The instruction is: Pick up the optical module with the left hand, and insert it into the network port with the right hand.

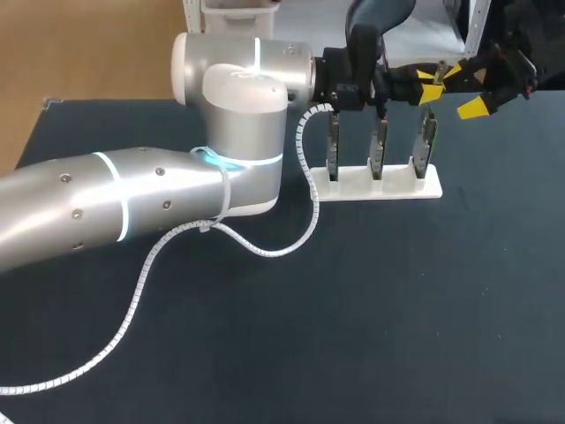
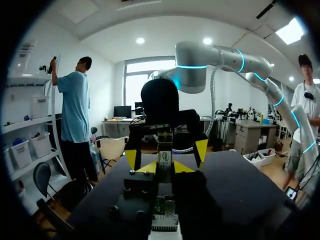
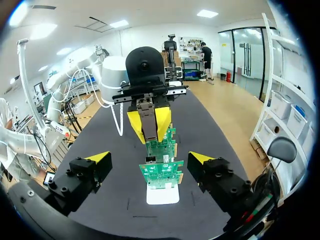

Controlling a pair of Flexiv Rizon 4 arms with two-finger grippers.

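Over on the left, my left arm (image 1: 132, 203) comes in low across the dark surface (image 1: 397, 309). It bends up behind the white stand (image 1: 380, 187), and its white spiral-wrapped cable (image 1: 265, 250) loops on the surface to the left of that stand.

The stand carries three green circuit boards (image 1: 378, 146), upright in a row. The left pincer (image 3: 149, 122) hangs above the stand's right-hand end with its yellow tips pointing sideways. It's closed tight on the optical module (image 3: 148, 112), a slim grey bar pinched from both sides between the tips. The module sits upright in that grip, right over the row of boards with its lower end close to a board's top edge. Whether it touches, I can't tell.

Further right, just past the stand's right-hand end and raised off the surface, sits the right pincer (image 1: 463, 88). Its fingers are spread wide and there's nothing in it. From its own wrist camera, the boards line up ahead of it, one behind another on the stand. The left pincer and the module are above the board nearest that camera.
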